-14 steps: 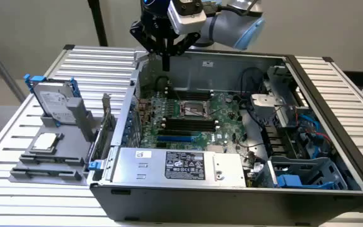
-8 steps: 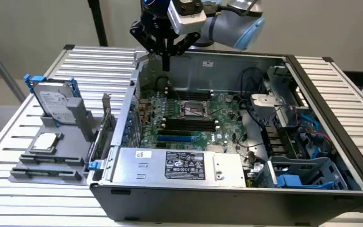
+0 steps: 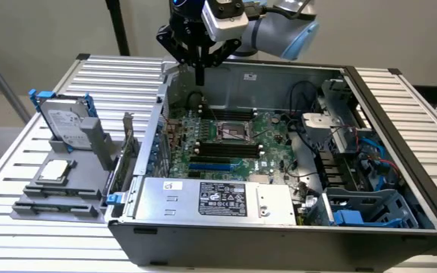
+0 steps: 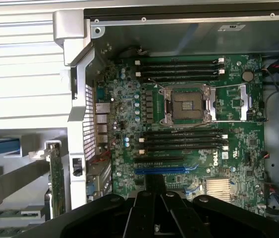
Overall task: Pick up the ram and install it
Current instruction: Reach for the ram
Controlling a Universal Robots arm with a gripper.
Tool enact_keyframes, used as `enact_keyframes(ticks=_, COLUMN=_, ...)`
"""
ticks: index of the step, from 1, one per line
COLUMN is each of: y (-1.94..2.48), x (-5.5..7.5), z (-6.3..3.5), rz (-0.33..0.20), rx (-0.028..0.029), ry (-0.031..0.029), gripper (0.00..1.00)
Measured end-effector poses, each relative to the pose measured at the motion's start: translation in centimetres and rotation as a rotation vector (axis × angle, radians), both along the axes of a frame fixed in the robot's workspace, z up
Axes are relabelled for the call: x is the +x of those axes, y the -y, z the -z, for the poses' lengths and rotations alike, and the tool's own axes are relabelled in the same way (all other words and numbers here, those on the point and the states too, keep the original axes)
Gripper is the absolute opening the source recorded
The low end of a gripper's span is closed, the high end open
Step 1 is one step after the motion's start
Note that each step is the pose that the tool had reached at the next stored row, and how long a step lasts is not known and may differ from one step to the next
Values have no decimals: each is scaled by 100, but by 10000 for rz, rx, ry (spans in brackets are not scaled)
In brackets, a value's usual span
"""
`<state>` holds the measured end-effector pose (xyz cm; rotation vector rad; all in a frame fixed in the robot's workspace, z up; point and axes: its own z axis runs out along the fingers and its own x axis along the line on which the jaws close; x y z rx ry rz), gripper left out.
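Above the case corner, gripper pressed together, empty. Outside it, ram: likely light, stiff, fragile; best pinched mid-length.

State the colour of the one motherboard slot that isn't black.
Blue; the slot shows best in the wrist view.

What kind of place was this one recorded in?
Probably a robotics lab bench for PC assembly: an open computer case with its motherboard exposed sits on a slatted metal table, a grey fixture beside it holds a hard drive, and a robot arm hangs above.
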<state>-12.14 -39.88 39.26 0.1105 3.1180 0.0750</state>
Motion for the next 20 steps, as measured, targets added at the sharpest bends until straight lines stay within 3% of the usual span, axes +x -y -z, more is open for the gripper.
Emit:
enact_keyframes(ticks=3, y=7, x=-85, z=-1, rz=-1, rx=-1, ry=-1, gripper=11)
enact_keyframes(ticks=12, y=60, x=-497, z=0, rz=-1, rx=0, ry=0, gripper=11)
enact_keyframes(ticks=20, y=81, x=-860, z=0, rz=-1, rx=-14, ry=0, gripper=11)
